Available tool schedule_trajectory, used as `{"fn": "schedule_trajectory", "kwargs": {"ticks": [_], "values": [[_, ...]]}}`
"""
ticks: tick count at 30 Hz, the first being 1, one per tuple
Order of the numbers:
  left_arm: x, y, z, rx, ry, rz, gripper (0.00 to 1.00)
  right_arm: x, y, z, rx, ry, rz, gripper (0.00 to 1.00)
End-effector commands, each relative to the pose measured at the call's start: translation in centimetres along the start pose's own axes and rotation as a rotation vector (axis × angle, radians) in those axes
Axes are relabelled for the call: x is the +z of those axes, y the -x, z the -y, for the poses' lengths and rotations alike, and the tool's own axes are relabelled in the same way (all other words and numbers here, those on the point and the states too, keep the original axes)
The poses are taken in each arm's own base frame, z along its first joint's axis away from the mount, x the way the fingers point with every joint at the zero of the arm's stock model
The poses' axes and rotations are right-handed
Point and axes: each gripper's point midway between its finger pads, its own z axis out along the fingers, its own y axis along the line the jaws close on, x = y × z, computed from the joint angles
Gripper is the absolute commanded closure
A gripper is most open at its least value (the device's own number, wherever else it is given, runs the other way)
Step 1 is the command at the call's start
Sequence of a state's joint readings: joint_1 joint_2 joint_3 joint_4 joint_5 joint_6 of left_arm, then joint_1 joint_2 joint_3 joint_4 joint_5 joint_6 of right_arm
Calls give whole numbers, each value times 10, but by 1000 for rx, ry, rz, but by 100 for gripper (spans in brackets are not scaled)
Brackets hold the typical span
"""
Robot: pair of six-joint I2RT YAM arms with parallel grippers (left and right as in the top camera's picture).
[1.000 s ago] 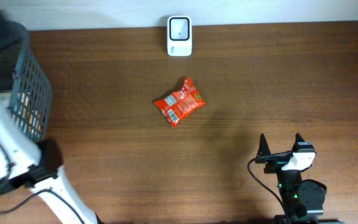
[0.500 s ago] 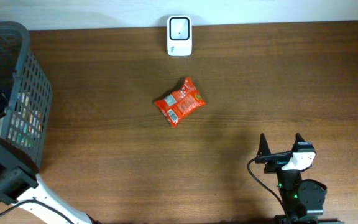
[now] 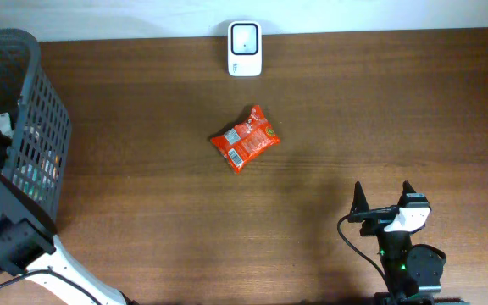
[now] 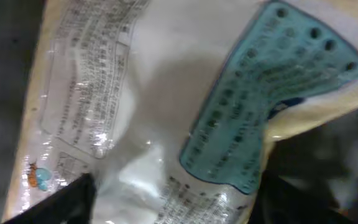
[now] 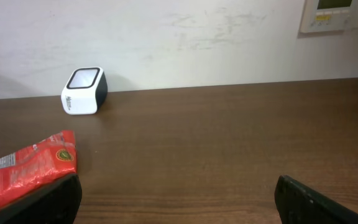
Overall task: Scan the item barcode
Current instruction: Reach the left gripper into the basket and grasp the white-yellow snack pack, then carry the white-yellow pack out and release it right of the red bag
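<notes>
Overhead view: my right gripper (image 3: 383, 196) rests low over the table (image 3: 413, 110), its two fingers standing apart with nothing between them. The red packet (image 3: 245, 137) lies flat ahead of it and off to its left, well apart, label side up. The scanner (image 3: 245, 49) stands farther ahead, beyond the packet, at the table's far edge by the wall.

My left arm reaches into the basket (image 3: 45, 127), far to the left of the right gripper. The left wrist view shows the left gripper (image 4: 178, 190) right up against a white packet (image 4: 148, 106) with a teal label. A dark fingertip shows on either side of it. I cannot tell whether those fingers grip it.
</notes>
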State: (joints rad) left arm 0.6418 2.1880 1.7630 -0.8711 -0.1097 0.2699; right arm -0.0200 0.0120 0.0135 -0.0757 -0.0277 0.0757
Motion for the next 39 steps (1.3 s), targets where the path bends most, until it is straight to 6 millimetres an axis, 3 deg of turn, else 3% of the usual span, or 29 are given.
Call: {"fn": "schedule_trajectory", "kwargs": {"ticks": [1, 2, 5, 7, 8, 10, 14, 18, 19, 21, 22, 24, 26, 27, 29, 31, 35, 36, 39], "values": [[5, -11, 0, 12, 6, -24, 30, 0, -3, 1, 8, -1, -4, 2], [7, -13, 1, 12, 5, -27, 29, 0, -3, 1, 8, -1, -4, 2], [20, -26, 6, 15, -2, -51, 45, 0, -3, 1, 8, -1, -4, 2], [19, -27, 6, 15, -3, -54, 90, 0, -3, 1, 8, -1, -4, 2], [16, -25, 5, 14, -2, -50, 100, 0, -3, 1, 8, -1, -4, 2], [-3, -15, 1, -20, 8, -14, 100, 0, -3, 1, 8, -1, -4, 2], [-87, 7, -14, -307, 27, 129, 100, 0, -3, 1, 8, -1, -4, 2], [-208, 12, -28, -423, 39, 392, 100, 0, -3, 1, 8, -1, -4, 2], [-249, 8, -23, -424, -8, 484, 100, 0, -3, 1, 8, -1, -4, 2], [-298, 1, -3, -390, -128, 590, 100, 0, -3, 1, 8, -1, -4, 2], [-327, -10, 18, -352, -236, 636, 100, 0, -3, 1, 8, -1, -4, 1], [-364, -30, 34, -318, -312, 696, 100, 0, -3, 1, 8, -1, -4, 2], [-415, -60, 49, -272, -371, 810, 100, 0, -3, 1, 8, -1, -4, 2], [-456, -83, 59, -230, -395, 931, 100, 0, -3, 1, 8, -1, -4, 2], [-487, -103, 65, -194, -401, 1030, 100, 0, -3, 1, 8, -1, -4, 2], [-499, -110, 85, -126, -465, 1052, 100, 0, -3, 1, 8, -1, -4, 2], [-516, -133, 183, 207, -950, 924, 100, 0, -3, 1, 8, -1, -4, 2], [-510, -134, 198, 244, -996, 874, 100, 0, -3, 1, 8, -1, -4, 2], [-471, -130, 271, 424, -1105, 666, 100, 0, -3, 1, 8, -1, -4, 2]]}}
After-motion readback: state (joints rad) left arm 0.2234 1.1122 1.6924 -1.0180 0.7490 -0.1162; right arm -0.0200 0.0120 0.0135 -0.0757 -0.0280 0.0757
